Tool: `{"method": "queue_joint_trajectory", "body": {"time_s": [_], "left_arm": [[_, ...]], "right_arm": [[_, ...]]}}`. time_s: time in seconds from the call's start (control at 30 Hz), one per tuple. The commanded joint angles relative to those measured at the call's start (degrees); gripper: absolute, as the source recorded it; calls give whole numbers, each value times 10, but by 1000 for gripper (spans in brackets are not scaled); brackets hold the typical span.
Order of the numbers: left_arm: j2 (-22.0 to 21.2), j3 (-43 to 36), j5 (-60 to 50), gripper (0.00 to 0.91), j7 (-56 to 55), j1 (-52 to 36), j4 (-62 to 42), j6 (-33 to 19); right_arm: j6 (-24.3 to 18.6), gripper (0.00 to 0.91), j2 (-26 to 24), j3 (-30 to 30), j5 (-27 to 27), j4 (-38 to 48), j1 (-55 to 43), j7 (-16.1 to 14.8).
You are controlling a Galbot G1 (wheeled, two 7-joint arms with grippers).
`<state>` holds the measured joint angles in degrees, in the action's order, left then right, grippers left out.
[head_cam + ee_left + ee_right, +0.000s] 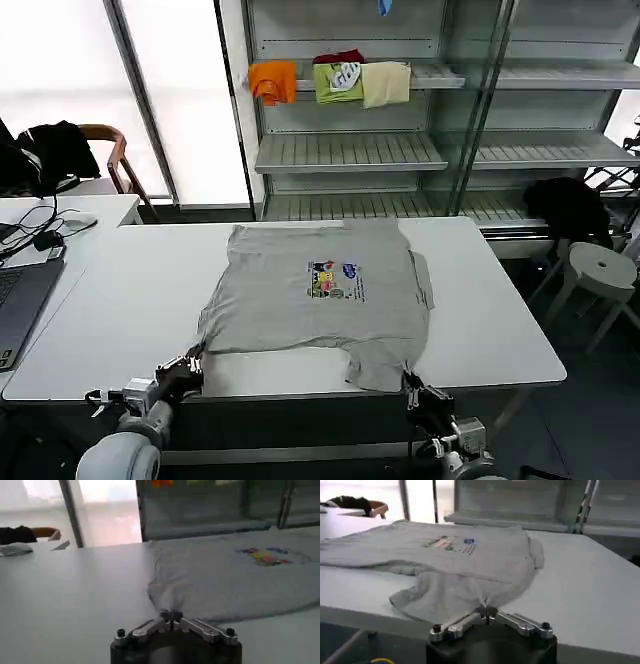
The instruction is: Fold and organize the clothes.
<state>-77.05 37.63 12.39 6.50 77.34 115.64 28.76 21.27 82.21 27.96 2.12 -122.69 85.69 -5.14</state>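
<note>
Both tools clench the shirt at the table's near edge — left tool and right tool — cloth stretching away toward the far edge.

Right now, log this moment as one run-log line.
item: light grey short-sleeved shirt flat on white table | left gripper: shut on shirt's near corner | right gripper: shut on shirt's near edge

The shirt lies on the middle of the worktop; behind it stands the shelf, a laptop at left.
</note>
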Motion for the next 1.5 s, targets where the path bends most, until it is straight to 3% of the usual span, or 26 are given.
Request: {"method": "queue_joint_trajectory", "body": {"time_s": [0.03, 0.27, 0.73, 1.5], "left_arm": [[-14, 6, 61, 10, 17, -61, -9, -23], [-37, 3, 62, 10, 27, -123, -58, -23], [-66, 1, 22, 10, 11, -257, -171, -10], [-60, -2, -39, 20, 14, -306, -300, -25]], "right_arm": [[-36, 0, 4, 1, 8, 15, -72, 9], [3, 0, 8, 0, 45, 77, -184, 18], [39, 0, 22, -13, 61, 254, -387, 24], [21, 0, 60, -18, -14, 412, -459, 4]]}}
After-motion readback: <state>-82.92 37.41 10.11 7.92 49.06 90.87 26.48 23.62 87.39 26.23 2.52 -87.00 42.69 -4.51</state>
